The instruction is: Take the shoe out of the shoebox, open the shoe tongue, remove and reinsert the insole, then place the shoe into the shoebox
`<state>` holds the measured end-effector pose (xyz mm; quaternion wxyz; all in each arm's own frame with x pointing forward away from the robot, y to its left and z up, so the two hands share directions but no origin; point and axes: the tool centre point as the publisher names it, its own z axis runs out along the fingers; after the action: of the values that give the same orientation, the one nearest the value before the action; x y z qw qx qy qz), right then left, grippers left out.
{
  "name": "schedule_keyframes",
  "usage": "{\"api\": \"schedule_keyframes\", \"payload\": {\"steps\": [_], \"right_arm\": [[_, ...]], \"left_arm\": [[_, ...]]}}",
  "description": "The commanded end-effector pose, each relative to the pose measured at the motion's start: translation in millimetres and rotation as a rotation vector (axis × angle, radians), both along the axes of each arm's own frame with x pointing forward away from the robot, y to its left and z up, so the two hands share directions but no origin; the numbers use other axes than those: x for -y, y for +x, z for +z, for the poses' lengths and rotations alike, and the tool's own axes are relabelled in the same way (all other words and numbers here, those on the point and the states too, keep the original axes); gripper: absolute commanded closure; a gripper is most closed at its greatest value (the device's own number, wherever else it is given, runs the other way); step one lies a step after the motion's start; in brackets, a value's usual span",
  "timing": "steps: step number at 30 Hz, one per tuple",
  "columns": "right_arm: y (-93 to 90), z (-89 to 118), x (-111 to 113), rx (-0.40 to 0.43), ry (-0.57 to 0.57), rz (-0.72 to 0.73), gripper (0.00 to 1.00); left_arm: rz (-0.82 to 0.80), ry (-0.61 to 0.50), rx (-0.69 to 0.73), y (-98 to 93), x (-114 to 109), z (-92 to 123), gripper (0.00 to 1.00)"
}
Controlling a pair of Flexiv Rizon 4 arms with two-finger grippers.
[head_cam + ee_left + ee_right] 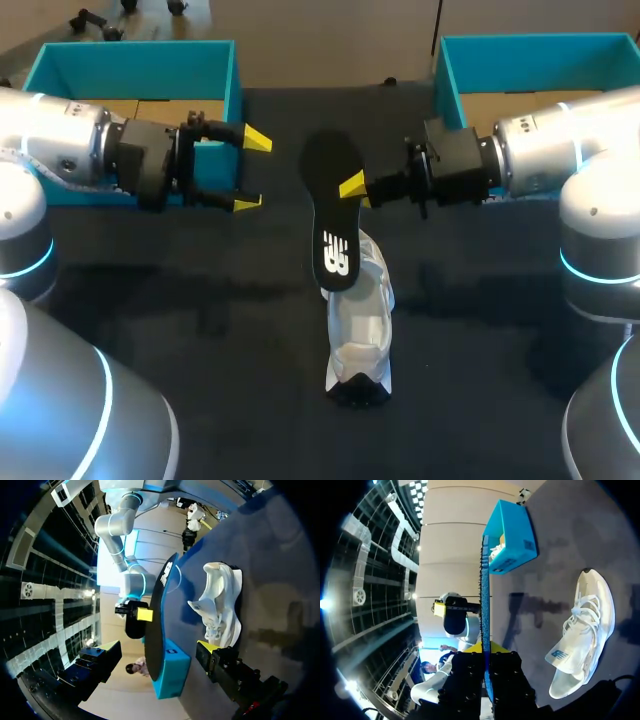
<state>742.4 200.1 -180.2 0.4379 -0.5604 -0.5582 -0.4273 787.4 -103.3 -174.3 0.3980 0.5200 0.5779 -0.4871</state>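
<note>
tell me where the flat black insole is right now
Head view: the flat black insole is mid-table, clamped in the right gripper, above the white sneaker.

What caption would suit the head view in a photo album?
Right gripper holds the black insole in the air near the white shoe; the left gripper hovers open opposite.

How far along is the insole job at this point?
Done: the shoe is out on the table, its insole removed. In hand: the right gripper pinches the insole, clear of the shoe; the left gripper is open, empty. Left: reinsert the insole, box the shoe.
</note>
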Motion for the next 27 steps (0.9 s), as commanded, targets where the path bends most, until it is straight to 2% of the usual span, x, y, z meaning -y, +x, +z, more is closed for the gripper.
{"api": "schedule_keyframes", "payload": {"steps": [1,7,15,27], "right_arm": [[1.2,-1,-2,0.005,0.032,-0.009,1.0],[2.4,-5,-8,0.016,0.107,-0.03,1.0],[7.0,-7,-14,0.001,0.11,-0.057,1.0],[7.0,-7,-14,0.001,0.11,-0.057,1.0]], "left_arm": [[0.026,-0.04,-0.02,-1.8,8,-7,0.0],[0.084,-0.083,-0.044,0.9,17,-12,0.0],[0.105,-0.128,-0.043,-4.5,31,-7,0.0],[0.153,-0.112,-0.008,-4.4,55,-10,0.01]]}}
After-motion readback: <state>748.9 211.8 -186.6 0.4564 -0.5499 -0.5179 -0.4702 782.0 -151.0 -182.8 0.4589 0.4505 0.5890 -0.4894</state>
